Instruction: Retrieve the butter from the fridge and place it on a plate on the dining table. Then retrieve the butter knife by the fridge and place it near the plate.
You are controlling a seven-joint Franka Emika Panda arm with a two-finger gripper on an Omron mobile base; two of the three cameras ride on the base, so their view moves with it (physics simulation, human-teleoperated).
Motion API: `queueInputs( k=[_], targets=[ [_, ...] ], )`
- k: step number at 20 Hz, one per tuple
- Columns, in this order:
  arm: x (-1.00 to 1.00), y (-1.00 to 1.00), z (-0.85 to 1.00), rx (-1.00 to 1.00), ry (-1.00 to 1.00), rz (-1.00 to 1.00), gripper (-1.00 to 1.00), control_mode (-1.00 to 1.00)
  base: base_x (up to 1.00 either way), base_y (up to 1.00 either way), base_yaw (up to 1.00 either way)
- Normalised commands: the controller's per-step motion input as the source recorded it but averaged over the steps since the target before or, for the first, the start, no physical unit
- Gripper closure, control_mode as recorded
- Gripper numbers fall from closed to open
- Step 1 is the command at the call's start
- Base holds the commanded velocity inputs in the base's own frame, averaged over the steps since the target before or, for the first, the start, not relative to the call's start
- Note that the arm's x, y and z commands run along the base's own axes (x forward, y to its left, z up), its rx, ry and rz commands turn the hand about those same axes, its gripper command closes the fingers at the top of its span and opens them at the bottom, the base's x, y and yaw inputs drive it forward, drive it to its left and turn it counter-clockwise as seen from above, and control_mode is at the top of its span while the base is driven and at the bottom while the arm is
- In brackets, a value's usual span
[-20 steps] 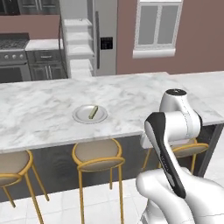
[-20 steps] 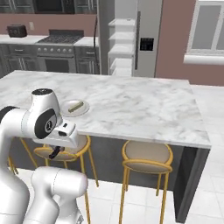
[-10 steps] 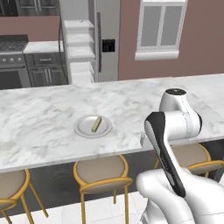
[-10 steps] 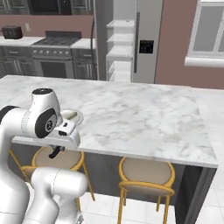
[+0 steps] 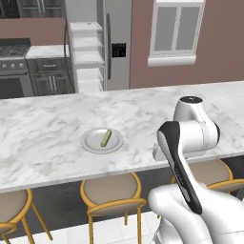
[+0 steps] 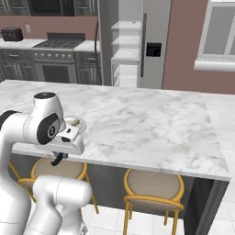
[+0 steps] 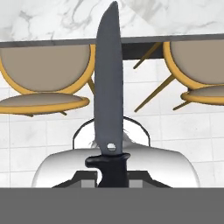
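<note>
In the hand view the butter knife [image 7: 109, 87], slim and dark, stands straight up from my gripper [image 7: 112, 177], which is shut on its handle. Its blade reaches up past the dining table's edge [image 7: 175, 40]. In the right base view the gripper [image 6: 58, 158] hangs low on my side of the dining table [image 6: 147, 119], just below its edge. The butter [image 5: 106, 138], a pale yellow-green stick, lies on the round grey plate [image 5: 93, 145] on the dining table [image 5: 47, 128]. The arm partly hides the plate [image 6: 77, 122] in the right base view. The fridge [image 5: 118, 43] stands behind with its door open.
Round tan stools on golden frames [image 5: 112, 193] [image 6: 153, 186] [image 7: 43, 74] stand under the table's near edge. White fridge shelves [image 5: 88, 57] show through the open door. A stove [image 6: 57, 46] and dark cabinets line the back wall, with a window [image 5: 176, 28] at the right.
The whole scene has shifted in both base views: the base has driven closer to the dining table, and the plate now looks nearer. The arm keeps its pose with the knife held.
</note>
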Motion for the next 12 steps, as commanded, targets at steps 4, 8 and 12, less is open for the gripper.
queueInputs(
  k=[4,8,12],
  targets=[
    [0.0,0.0,0.0,0.0,0.0,0.0,1.0,1.0,0.64,0.07,0.0],
    [0.14,0.01,0.0,0.0,0.0,0.0,1.0,-1.0,0.45,0.05,0.0],
    [0.57,0.0,0.0,0.0,-0.02,0.0,1.0,-1.0,0.0,0.0,0.0]
  ],
)
